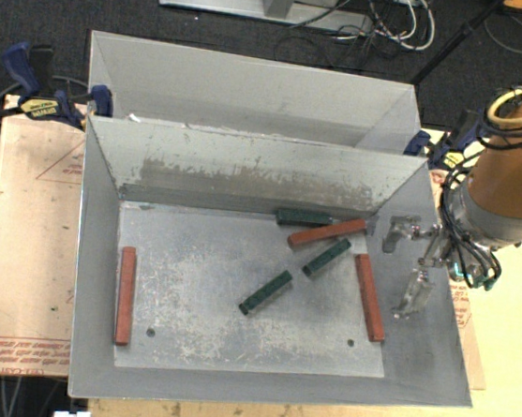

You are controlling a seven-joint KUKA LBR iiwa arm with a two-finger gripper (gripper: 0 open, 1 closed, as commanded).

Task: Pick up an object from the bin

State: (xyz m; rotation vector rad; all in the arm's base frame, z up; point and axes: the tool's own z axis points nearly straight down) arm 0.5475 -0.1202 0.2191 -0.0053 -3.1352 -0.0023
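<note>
My gripper point(402, 271) hangs over the bin's right slope, open, with nothing between its fingers. Just to its left a long red stick point(369, 297) lies on the floor, running from upper left to lower right. Farther left is a short dark green stick point(327, 257), lying tilted. Near the back wall a second red stick point(327, 232) rests partly across a dark green stick point(303, 217).
Another dark green stick point(265, 292) lies diagonally near the middle of the floor. A red stick point(125, 295) lies lengthwise along the left side. The arm with its orange cover stands over the bin's right rim.
</note>
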